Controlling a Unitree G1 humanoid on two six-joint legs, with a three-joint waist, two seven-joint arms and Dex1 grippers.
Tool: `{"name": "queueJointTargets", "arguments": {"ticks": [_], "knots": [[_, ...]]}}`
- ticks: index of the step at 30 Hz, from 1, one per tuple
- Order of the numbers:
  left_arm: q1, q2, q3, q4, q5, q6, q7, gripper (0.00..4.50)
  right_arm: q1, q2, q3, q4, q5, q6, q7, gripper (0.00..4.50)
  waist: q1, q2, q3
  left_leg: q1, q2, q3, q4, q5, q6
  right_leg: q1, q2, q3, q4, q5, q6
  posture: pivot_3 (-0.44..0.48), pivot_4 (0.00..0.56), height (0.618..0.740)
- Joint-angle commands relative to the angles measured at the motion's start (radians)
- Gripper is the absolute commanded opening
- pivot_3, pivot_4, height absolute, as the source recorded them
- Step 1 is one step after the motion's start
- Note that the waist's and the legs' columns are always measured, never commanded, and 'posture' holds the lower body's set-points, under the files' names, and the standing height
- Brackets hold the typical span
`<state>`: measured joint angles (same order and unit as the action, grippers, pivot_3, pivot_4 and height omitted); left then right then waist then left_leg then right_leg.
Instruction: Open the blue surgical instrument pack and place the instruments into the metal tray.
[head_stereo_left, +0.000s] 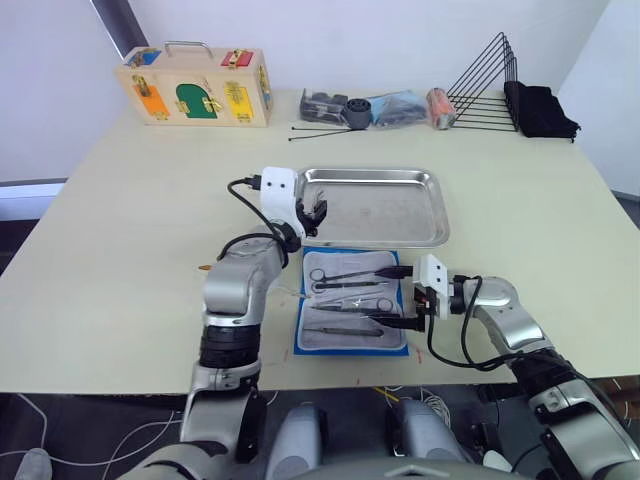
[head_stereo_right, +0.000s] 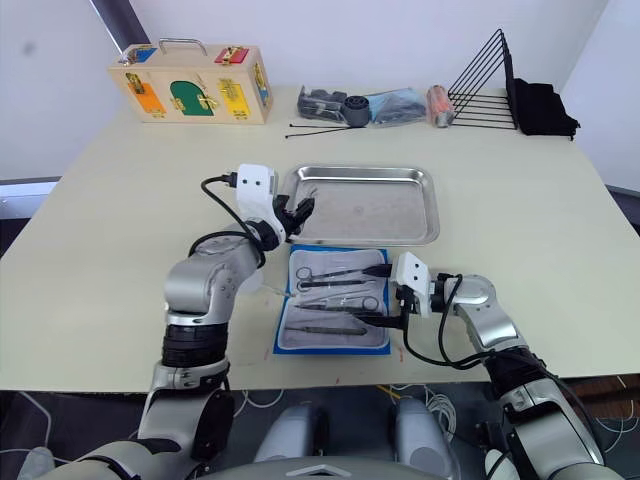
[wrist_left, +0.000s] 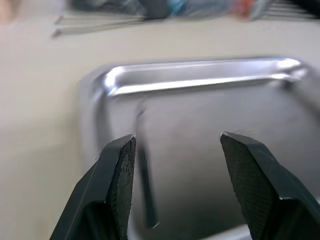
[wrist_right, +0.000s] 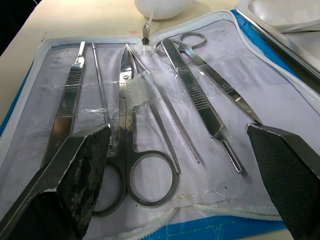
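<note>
While the blue surgical instrument pack (head_stereo_left: 352, 303) lies unzipped, its instruments (wrist_right: 150, 115) await transfer; both pincers, left (head_stereo_left: 314, 215) and right (head_stereo_left: 396, 297), gape empty.

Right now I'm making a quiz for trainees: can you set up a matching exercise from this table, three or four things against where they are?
Things:
1. metal tray
2. blue pack
3. left gripper
4. wooden box

Places:
A. far left part of the table
B. lying open at the near edge, instruments inside
C. over the tray's left end
D. middle of the table, just beyond the pack

Pairs: 1-D, 2-B, 3-C, 4-A
</note>
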<state>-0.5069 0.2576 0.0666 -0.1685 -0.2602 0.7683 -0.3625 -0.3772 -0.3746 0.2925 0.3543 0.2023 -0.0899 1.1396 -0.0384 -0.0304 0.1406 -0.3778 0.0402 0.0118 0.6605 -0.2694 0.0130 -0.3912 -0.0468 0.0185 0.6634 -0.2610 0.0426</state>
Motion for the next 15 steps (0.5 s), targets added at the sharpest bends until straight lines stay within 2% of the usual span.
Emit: {"name": "queueJointTargets", "arguments": {"ticks": [1,9,15], "knots": [[0.016,0.137,0.011,-0.047,-0.076,-0.090,-0.230,2.84,0.054,-0.012,0.029,0.104,-0.062,0.066,-0.019,4.50,-0.001,0.000,0.000,0.000,0.000,0.000,-0.001,0.000,0.000,0.000,0.000,0.000,0.000,0.000,0.000,0.000,0.150,0.740],[0.100,0.435,0.036,0.037,-0.179,-0.359,-0.736,2.84,0.053,-0.010,0.018,0.113,-0.065,0.048,-0.024,4.50,0.000,0.000,0.000,0.000,0.000,0.001,-0.002,0.000,0.000,0.000,0.000,0.000,-0.002,0.000,-0.001,0.000,0.150,0.740],[0.138,0.608,0.051,0.096,-0.257,-0.424,-1.045,2.84,0.061,-0.010,0.014,0.113,-0.065,0.022,-0.016,4.50,0.003,-0.001,0.000,0.000,0.001,0.001,-0.002,0.000,0.000,0.000,0.000,-0.001,-0.003,0.000,-0.001,0.000,0.150,0.740]]}}
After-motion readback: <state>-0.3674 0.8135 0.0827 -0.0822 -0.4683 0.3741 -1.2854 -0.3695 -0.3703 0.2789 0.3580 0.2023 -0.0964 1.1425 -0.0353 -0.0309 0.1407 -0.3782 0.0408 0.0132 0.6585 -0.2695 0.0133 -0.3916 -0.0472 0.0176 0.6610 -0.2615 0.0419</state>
